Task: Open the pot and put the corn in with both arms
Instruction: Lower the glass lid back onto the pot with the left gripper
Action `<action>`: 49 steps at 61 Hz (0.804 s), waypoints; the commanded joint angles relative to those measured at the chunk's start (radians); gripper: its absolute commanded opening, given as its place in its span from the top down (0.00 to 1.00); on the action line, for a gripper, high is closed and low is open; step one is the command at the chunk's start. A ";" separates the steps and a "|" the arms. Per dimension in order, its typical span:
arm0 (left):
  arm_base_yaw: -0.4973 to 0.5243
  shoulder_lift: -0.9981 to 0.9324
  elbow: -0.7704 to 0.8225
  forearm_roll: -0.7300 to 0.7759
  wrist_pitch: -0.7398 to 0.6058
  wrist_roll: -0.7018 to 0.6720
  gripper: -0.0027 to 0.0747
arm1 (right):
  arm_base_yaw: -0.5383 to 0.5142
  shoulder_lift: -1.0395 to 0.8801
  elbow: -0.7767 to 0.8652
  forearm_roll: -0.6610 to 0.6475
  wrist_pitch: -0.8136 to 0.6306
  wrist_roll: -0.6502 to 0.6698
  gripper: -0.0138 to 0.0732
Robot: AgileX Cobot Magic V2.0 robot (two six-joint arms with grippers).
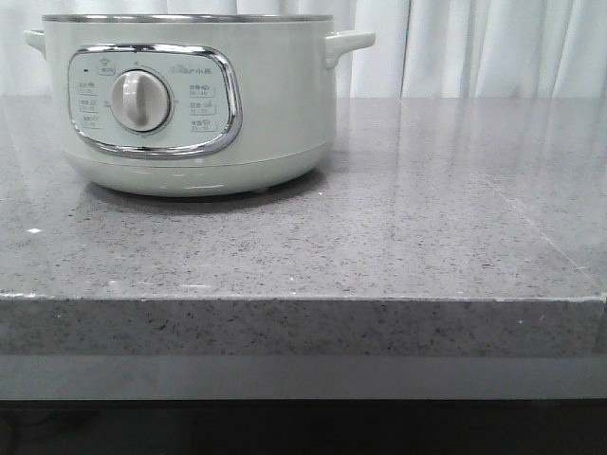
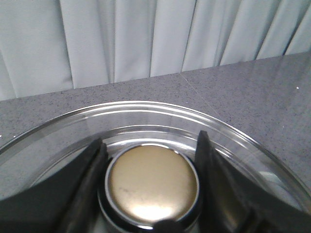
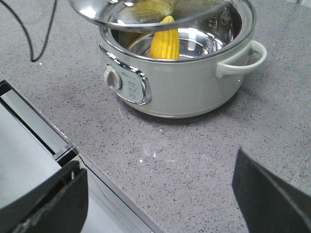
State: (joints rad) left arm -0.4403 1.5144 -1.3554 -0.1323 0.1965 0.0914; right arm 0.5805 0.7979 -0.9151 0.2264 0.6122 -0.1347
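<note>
Right gripper (image 3: 155, 194): my fingers are spread wide and hold nothing; between them I see only bare counter (image 3: 194, 165).

Left gripper (image 2: 150, 187): my two dark fingers (image 2: 92, 179) sit on either side of the lid's brass-coloured knob (image 2: 153, 182), pressed close to it, so I judge I am clamped on it and carrying the lid (image 2: 233, 141).

Lid: clear glass, held above the pot's mouth and tilted; in my right wrist view it covers only the far part of the opening.

Pot (image 3: 184, 82): stands on the counter, beyond my right gripper, dial and panel facing the table's edge, one side handle (image 3: 243, 58) towards my right.

Corn (image 3: 165, 41): already inside the pot, leaning upright against the steel liner, its tip just under the lid's rim.

Step in hand: by my judgement opening and loading are done; what I am doing now is holding the lid up.

Next move: if the lid is to go back, my left arm must lower it level and centred on the rim; the corn's tip stands high and could catch the glass.

Other things: a black cable (image 3: 34, 34) hangs in the air above the counter, well apart from the pot; pale curtains (image 2: 146, 39) hang behind.

In the way: nothing lies between my right gripper and the pot.
</note>
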 commanded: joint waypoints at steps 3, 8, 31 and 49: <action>-0.013 -0.003 -0.071 0.020 -0.147 -0.001 0.75 | 0.001 -0.015 -0.023 0.011 -0.075 -0.013 0.13; -0.013 0.022 -0.071 0.020 -0.157 -0.001 0.75 | 0.001 -0.015 -0.023 0.011 -0.075 -0.013 0.13; -0.013 0.047 -0.071 0.016 -0.164 -0.003 0.75 | 0.001 -0.015 -0.023 0.011 -0.075 -0.013 0.13; -0.013 0.047 -0.071 -0.035 -0.162 -0.004 0.75 | 0.001 -0.015 -0.023 0.011 -0.075 -0.013 0.13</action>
State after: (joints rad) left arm -0.4483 1.6122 -1.3782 -0.1491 0.1800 0.0914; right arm 0.5805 0.7911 -0.9138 0.2264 0.6122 -0.1388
